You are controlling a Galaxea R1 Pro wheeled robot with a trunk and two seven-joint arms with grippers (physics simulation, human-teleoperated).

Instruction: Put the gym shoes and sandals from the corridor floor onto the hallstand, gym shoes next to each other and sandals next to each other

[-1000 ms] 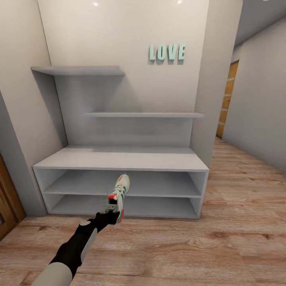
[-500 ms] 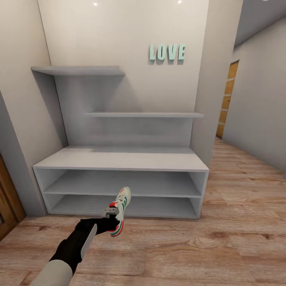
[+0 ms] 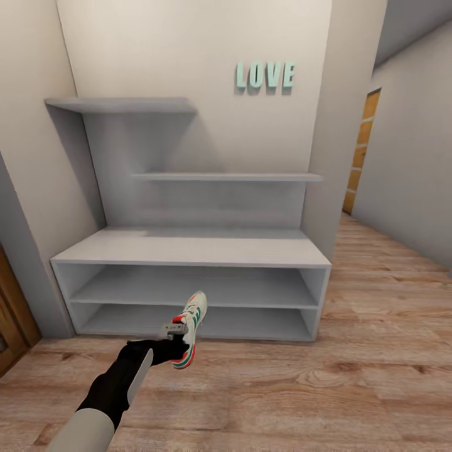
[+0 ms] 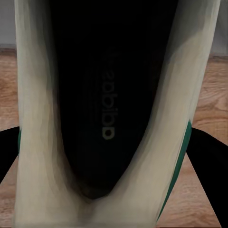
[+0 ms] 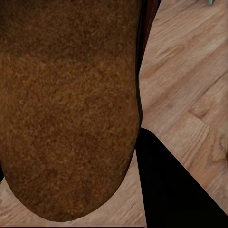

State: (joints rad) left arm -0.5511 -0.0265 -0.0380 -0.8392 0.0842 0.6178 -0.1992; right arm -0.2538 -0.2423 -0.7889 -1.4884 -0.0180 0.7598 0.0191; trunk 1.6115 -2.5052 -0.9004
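One gym shoe (image 3: 191, 319), white with teal stripes and orange-red patches, hangs tilted above the corridor floor (image 3: 314, 389) in front of the hallstand (image 3: 188, 248). My left gripper (image 3: 176, 334) is shut on its heel end. In the left wrist view the shoe's dark inside (image 4: 104, 109) sits between the black fingers (image 4: 211, 161). The right wrist view has a sandal's tan-brown insole (image 5: 66, 104) pressed close to the camera, a black finger (image 5: 171, 185) beside it and wood floor behind. The hallstand's top and both open shelves are bare.
A thin wall shelf (image 3: 226, 177) and a higher shelf (image 3: 119, 103) hang above the hallstand. Teal LOVE letters (image 3: 265, 75) are on the wall. A wooden door (image 3: 12, 314) stands at the left, another (image 3: 361, 150) down the corridor on the right.
My left gripper has drawn the gym shoe back from the lower shelf and lowered it, tipping it flatter. The whole head view has shifted slightly, so the camera moved.
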